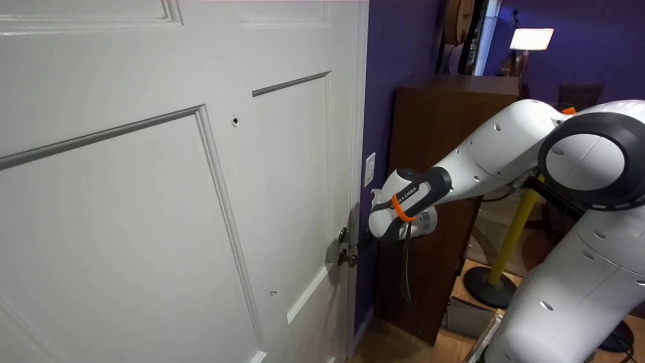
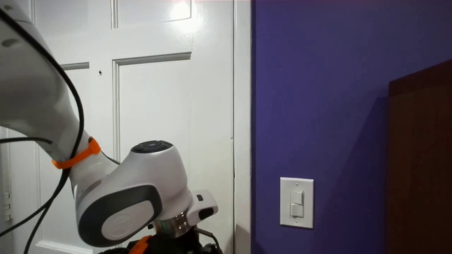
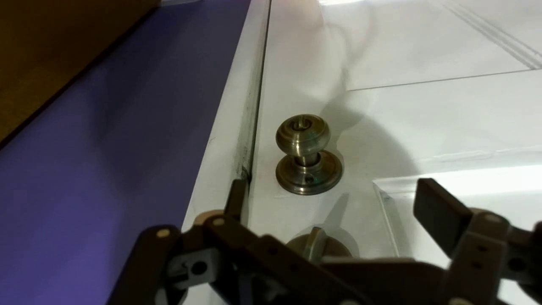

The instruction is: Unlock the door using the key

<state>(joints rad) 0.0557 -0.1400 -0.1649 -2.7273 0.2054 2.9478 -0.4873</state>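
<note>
Door (image 1: 181, 181), white, glossy, rectangular-panelled

White arm (image 1: 524, 138) has blk cables (image 2: 81, 118), orange strap (image 2: 84, 155), 2 dk fingers (image 3: 442, 216).

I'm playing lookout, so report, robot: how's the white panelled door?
Black two-finger gripper: open. White panelled door: looks shut. Brassy metal thumb-turn: partly behind gripper. No obstacle seen.

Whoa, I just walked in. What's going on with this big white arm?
A robot arm is at a white door, apparently there to unlock it. Its fingers are spread open, holding nothing. In the wrist view, the thumb-turn lock shows between them, with the round knob farther up the picture. No key is visible, and the door looks shut.
</note>
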